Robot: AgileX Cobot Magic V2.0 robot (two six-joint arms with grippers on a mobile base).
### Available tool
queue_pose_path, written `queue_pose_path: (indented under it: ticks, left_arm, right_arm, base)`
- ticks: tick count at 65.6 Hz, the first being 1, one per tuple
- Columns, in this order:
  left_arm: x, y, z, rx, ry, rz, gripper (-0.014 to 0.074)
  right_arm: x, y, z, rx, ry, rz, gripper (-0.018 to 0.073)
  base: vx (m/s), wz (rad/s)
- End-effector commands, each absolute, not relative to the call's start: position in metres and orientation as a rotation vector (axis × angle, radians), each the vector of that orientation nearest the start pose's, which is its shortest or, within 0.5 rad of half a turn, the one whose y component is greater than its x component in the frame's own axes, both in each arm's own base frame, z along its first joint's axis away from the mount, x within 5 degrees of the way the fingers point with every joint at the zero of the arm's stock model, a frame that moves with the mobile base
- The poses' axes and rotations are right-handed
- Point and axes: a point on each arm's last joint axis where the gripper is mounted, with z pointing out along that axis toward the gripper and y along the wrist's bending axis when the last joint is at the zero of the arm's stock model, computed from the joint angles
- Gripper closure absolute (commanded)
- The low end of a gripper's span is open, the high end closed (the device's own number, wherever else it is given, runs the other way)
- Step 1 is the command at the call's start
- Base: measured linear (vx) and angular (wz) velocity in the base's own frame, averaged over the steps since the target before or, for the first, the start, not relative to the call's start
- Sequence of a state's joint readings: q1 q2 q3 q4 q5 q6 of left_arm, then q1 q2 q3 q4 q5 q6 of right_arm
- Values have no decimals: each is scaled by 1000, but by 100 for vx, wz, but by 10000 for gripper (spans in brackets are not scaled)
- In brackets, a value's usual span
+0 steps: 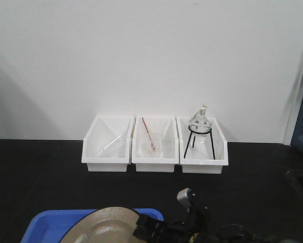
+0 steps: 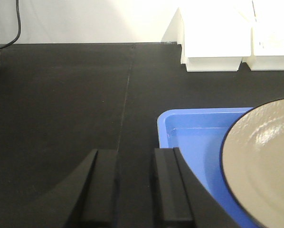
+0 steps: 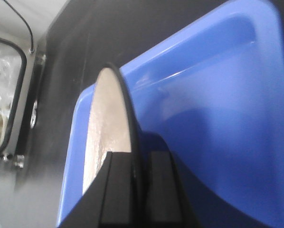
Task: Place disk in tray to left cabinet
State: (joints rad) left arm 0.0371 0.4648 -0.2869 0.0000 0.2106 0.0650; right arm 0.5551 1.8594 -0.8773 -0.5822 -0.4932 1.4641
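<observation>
Glossy beige glaze with a thin black rim marked the disk (image 3: 108, 118), which sat pinched at its edge between the closed fingers of the right gripper (image 3: 137, 154), over the blue tray (image 3: 218, 95). Whether its far edge rested on the tray floor could not be told. It looked stiff, smooth and probably breakable, so a rim pinch like this one seemed liable to slip if tilted. Being nearly as wide as the tray, it left little spare room around it. For the carry to the left cabinet, which no view showed, the tray's raised lip looked the better place to take hold. The left gripper (image 2: 135, 156) hovered empty over the black tabletop (image 2: 61, 95), just beside the tray's left lip, its fingers parted by a narrow gap. The right wrist view alone showed the clamp on the rim, edge-on. The left wrist view showed the disk's broad face and the tray corner. Only the front view took in the three white bins (image 1: 105, 164) at the back wall, well apart from the tray, one holding a round glass flask (image 1: 198, 121) on a black stand.
</observation>
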Motion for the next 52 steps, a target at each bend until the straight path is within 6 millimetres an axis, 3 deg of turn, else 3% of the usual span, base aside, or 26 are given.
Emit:
queue_pose_path:
  ticks: [1,22,52]
  left_arm:
    - [107,3,274,32,1764,73,266]
    - [107,3,274,32,1764,73,266]
    - [107,3,274,32,1764,73,266]
  right_arm:
    - [308,230,198,136,2072,1256,564]
    - [313,233,182,-100,2144,1062,503]
    - [314,225,176,-322,2169,811,83]
  base:
    - [0,0]
    - [0,0]
    - [0,0]
